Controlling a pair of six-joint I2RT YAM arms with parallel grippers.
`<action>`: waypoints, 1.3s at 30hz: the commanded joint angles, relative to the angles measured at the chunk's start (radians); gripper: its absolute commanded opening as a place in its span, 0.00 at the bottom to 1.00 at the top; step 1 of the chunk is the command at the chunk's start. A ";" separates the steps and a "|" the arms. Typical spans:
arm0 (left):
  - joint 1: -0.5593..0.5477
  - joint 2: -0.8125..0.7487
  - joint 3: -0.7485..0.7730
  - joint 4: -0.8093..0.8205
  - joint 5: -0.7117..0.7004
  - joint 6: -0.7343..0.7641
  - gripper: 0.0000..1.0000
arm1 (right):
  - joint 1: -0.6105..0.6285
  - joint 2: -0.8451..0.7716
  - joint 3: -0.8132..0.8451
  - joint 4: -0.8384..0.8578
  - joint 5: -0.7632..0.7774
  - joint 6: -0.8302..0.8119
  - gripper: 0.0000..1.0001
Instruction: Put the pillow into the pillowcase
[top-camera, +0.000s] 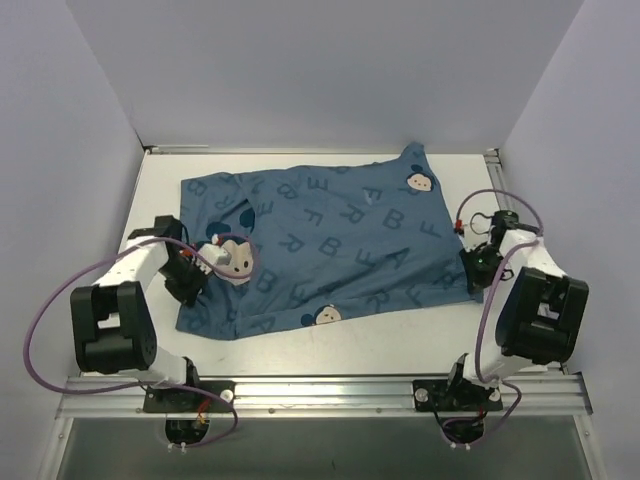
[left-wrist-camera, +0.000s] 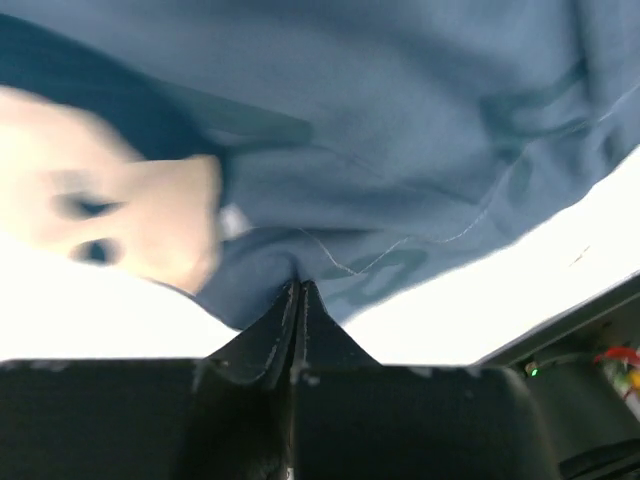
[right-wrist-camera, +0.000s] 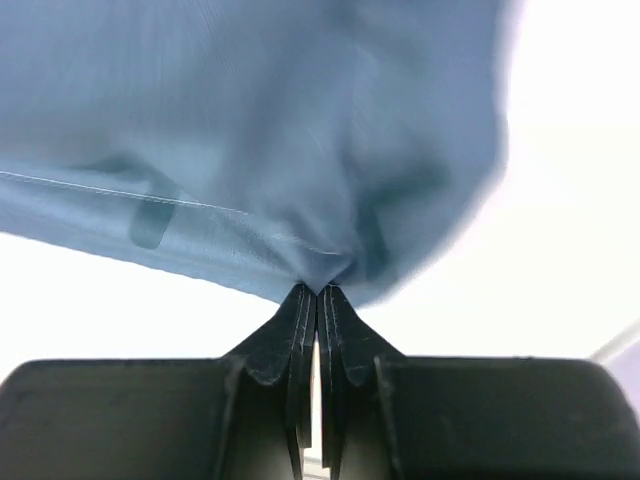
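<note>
Left gripper (left-wrist-camera: 298, 290): pressed together, pinching pillowcase (top-camera: 330, 240), apparently its hem
Right gripper (right-wrist-camera: 318, 292): pinching opposite edge
Table (top-camera: 350, 340): pillowcase spread across

In front of me spreads a flat white tabletop (top-camera: 350, 350), with plain pale grey panel walls (top-camera: 320, 70) rising from its far and side edges and a ribbed silver metal rail (top-camera: 330, 393) along its near edge.

- A robotics lab test cell.
- A white bench (top-camera: 400, 335) is boxed in by plain pale walls (top-camera: 60, 150).
- An aluminium rail (top-camera: 330, 396) at the near edge carries the left arm (top-camera: 115, 325) and right arm (top-camera: 538, 312), which trail purple cables (top-camera: 492, 191).
</note>
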 joint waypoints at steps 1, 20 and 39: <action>0.035 -0.138 0.112 -0.013 0.171 -0.031 0.00 | -0.083 -0.158 0.093 -0.107 -0.132 0.014 0.00; 0.115 -0.144 0.427 -0.370 0.398 0.102 0.41 | -0.166 -0.313 0.376 -0.317 -0.427 0.046 0.00; -0.231 -0.093 0.008 0.055 0.303 0.607 0.97 | -0.131 -0.330 0.253 -0.366 -0.390 0.025 0.00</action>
